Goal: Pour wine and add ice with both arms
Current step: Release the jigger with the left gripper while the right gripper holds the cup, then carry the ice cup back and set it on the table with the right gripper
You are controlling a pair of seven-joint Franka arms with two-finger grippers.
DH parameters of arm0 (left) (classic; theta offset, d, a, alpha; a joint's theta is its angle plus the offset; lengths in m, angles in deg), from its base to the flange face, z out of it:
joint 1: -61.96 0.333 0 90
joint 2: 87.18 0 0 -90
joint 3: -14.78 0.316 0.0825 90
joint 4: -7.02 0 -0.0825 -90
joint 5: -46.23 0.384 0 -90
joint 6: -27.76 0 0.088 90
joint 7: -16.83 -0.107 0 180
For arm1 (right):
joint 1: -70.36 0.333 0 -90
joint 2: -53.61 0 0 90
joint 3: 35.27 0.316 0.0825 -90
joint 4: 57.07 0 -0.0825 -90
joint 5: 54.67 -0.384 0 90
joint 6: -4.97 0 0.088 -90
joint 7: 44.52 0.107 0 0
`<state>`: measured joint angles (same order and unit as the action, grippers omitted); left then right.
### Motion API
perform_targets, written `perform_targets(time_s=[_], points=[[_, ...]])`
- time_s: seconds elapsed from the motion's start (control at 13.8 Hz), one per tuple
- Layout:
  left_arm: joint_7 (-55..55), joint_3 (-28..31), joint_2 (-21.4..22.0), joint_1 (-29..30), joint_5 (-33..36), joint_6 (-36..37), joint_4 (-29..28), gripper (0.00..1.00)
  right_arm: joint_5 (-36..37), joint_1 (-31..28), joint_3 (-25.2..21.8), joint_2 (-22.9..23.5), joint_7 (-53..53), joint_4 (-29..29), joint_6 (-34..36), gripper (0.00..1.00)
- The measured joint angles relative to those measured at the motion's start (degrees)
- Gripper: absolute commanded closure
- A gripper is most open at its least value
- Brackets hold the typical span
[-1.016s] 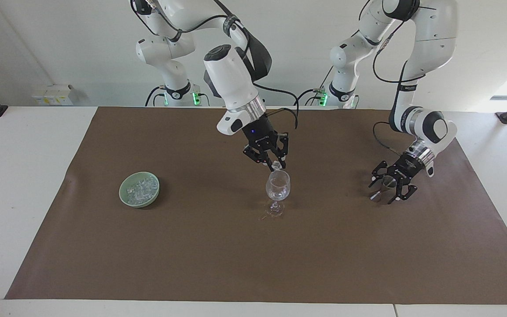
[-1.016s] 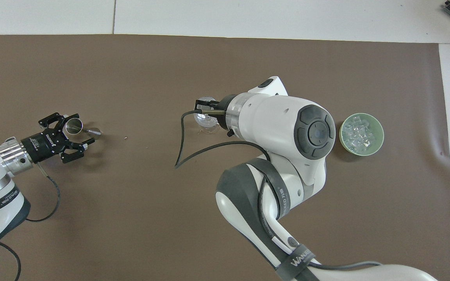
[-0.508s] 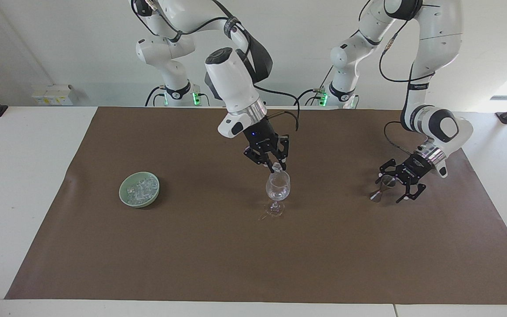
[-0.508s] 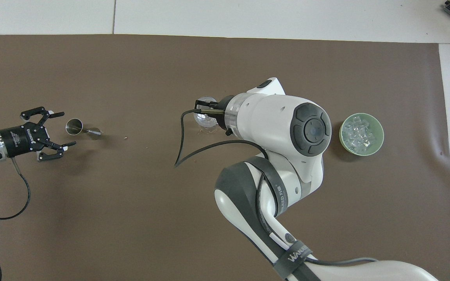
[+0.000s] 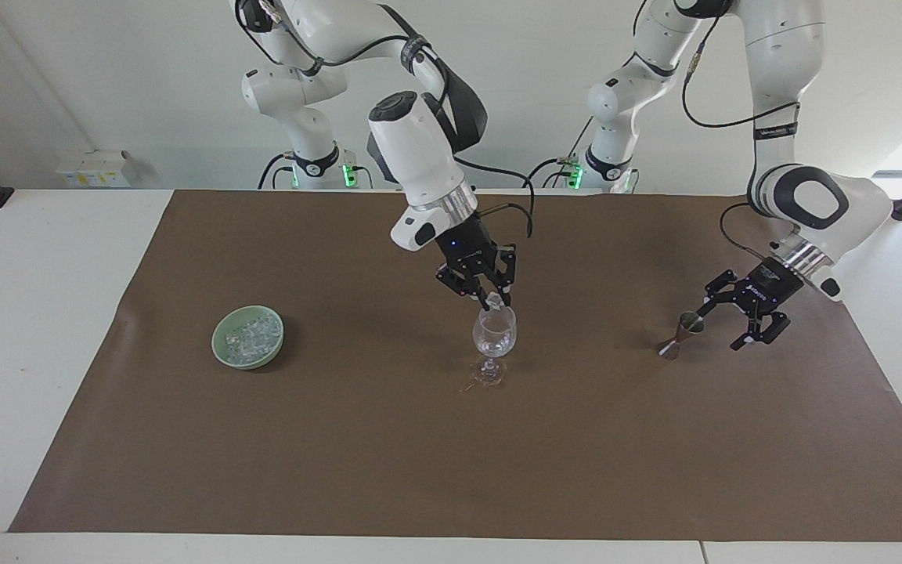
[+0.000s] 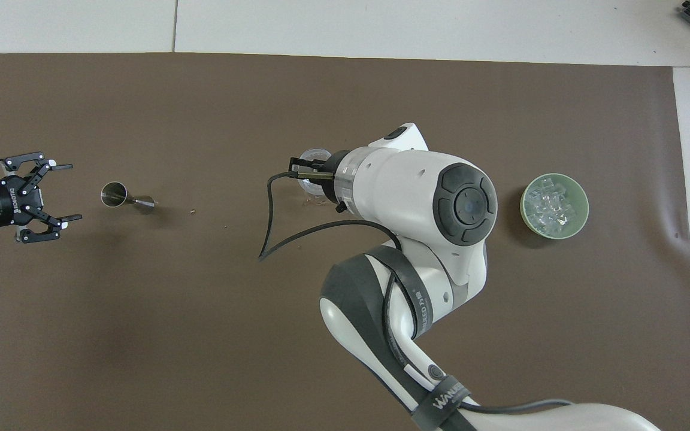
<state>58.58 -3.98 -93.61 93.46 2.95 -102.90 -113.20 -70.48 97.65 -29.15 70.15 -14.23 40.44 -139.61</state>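
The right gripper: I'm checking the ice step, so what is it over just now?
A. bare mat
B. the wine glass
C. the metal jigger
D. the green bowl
B: the right gripper, shut on an ice chunk, hangs just over the rim of the wine glass.

Pretty bright, even lighting is seen all over. A blown-out patch of daylight is noticed at the facing view's edge, by the left arm's end. Only soft, faint shadows are cast on the brown mat [image 5: 341, 439]. Everything's kept sharp, no blur.
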Motion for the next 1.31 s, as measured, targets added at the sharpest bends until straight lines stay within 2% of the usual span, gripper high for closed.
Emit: perform_targets(time_s=[0.36, 0.58, 0.73, 1.02, 1.09, 1.23, 1.31], points=[[-0.75, -0.11, 1.03, -0.54, 14.9, 3.79, 8.54, 0.0, 0.0, -0.02, -0.19, 0.19, 0.0, -0.01, -2.84, 0.57], [-3.34, -0.12, 1.08, -0.54, 20.95, 8.18, 14.31, 0.0, 0.0, -0.05, -0.27, 0.24, 0.01, -0.01, -2.94, 0.55], [-5.57, -0.25, 1.11, -0.74, 24.02, 10.32, 17.21, 0.0, 0.0, -0.23, -0.32, 0.25, 0.01, -0.05, -2.95, 0.5], [-9.16, -0.44, 1.45, -3.8, 27.38, 12.3, 19.72, 0.0, 0.0, -1.03, -0.76, -0.09, 0.01, -0.3, -2.92, 0.23], [-10.23, -0.32, 1.85, -5.27, 28.2, 12.36, 19.92, 0.0, 0.0, -1.9, -0.82, -0.5, 0.01, -0.16, -2.49, 0.19], [-12.29, 0.1, 3.05, -8.15, 31.89, 13.23, 20.61, 0.0, 0.06, -4.73, -0.94, -1.97, -0.81, 0.18, 1.96, 0.14], [-13.44, 0.49, 3.66, -9.59, 33.35, 14.89, 21.58, 0.0, 0.1, -6.5, -1.0, -2.96, -2.7, 0.22, 5.39, 0.07]])
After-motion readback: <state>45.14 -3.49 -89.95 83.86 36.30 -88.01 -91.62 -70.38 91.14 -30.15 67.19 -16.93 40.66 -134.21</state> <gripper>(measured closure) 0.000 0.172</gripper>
